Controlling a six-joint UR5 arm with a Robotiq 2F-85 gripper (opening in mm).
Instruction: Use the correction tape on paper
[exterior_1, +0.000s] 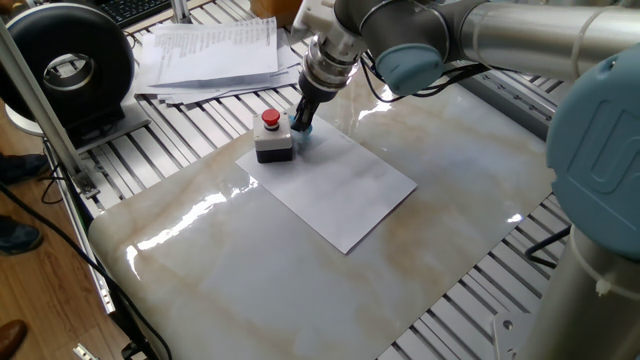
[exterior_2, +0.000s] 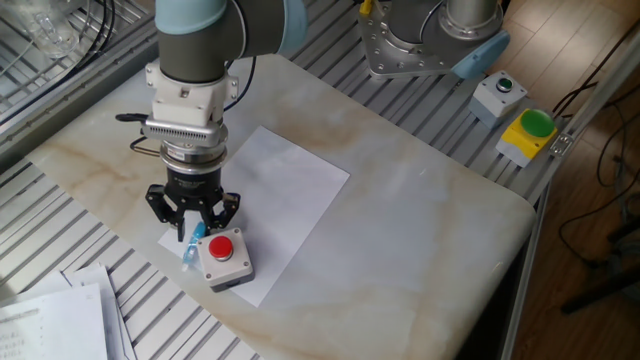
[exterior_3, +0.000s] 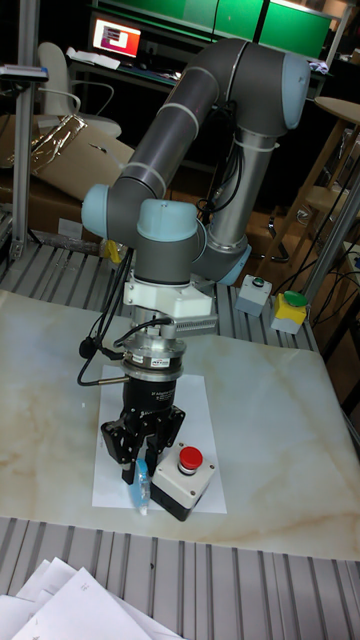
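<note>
A: What is the robot doing right now?

B: The end effector (exterior_3: 140, 470) is reaching down over the correction tape (exterior_3: 142, 492). That is the little blue thing at the lower left of the tall view.

A: Where is the tape sitting?

B: It is upright at the near corner of the paper (exterior_2: 285, 190), just beside the grey box with the red button (exterior_2: 224, 257). In the other fixed view it is peeking out to the left of the box, low in the frame.

A: Is the end effector holding it?

B: I think it is getting ready to. The fingers (exterior_3: 126, 449) are spread a little, one on each side of the tape's top. I cannot tell if they are touching it.

A: How should it do this bit well?

B: It should be going straight down and slowly. The button box is very close, so a finger could bump it. Then it should be squeezing the tape in the middle, not at the tip, so the tape is not twisting.

A: And after that?

B: The white tip needs to be pointing down at the bare part of the paper, toward the middle of the table (exterior_1: 230, 290).
</note>
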